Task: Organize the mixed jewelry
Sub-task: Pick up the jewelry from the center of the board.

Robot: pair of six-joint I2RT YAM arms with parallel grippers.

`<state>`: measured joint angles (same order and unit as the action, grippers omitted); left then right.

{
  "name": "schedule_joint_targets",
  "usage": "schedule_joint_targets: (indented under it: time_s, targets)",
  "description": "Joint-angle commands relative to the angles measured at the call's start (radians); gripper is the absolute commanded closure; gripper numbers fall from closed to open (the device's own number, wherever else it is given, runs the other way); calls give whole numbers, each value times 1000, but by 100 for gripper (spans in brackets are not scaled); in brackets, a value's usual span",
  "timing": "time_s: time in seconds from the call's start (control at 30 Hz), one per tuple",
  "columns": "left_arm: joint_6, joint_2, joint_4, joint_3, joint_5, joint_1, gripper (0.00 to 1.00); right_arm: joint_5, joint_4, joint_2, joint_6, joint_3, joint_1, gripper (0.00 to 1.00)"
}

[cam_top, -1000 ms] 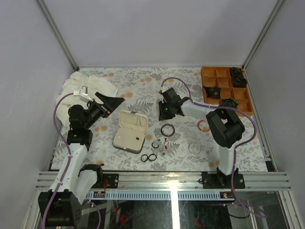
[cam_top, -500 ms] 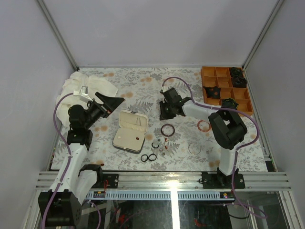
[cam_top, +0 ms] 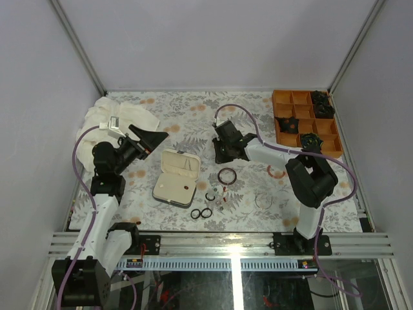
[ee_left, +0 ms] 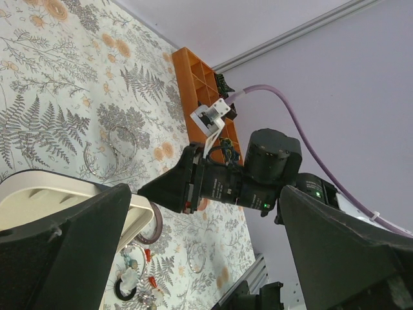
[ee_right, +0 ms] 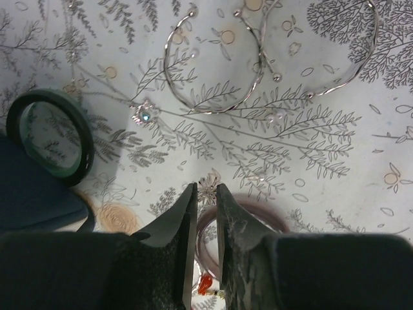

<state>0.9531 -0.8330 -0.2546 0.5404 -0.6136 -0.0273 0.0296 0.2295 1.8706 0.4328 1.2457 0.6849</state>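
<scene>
My right gripper (ee_right: 206,188) is shut on a small silver flower earring (ee_right: 209,180), pinched at its fingertips just above the cloth. Below it lies a reddish-brown bangle (ee_right: 253,208), also seen from the top (cam_top: 226,175). Thin silver wire hoops (ee_right: 213,71) and a small blue-stone flower piece (ee_right: 143,115) lie farther out, with a dark ring (ee_right: 48,135) at the left. In the top view the right gripper (cam_top: 221,157) hovers beyond the bangle. Two black rings (cam_top: 201,212), tiny beads (cam_top: 221,196) and a second bangle (cam_top: 276,172) lie nearby. My left gripper (cam_top: 155,137) is open and empty, raised left of the case.
A navy case with cream lining (cam_top: 175,177) lies open left of the jewelry. An orange divided tray (cam_top: 282,97) with black rosettes stands at the back right. A white cloth bundle (cam_top: 119,116) lies at the back left. A flowered cloth covers the table.
My right gripper has drawn slightly toward the back left, away from the bangle, with the earring between its tips. The left arm has not moved.
</scene>
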Motion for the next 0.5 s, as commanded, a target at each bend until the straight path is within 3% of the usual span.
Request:
schedule_joint_targets:
  time_s: [0.0, 0.47]
  targets:
    - [10, -8, -67, 9, 4, -10, 0, -94, 26, -84, -25, 8, 42, 80]
    - [32, -6, -43, 32, 9, -43, 0, -245, 69, -202, -83, -9, 191, 79]
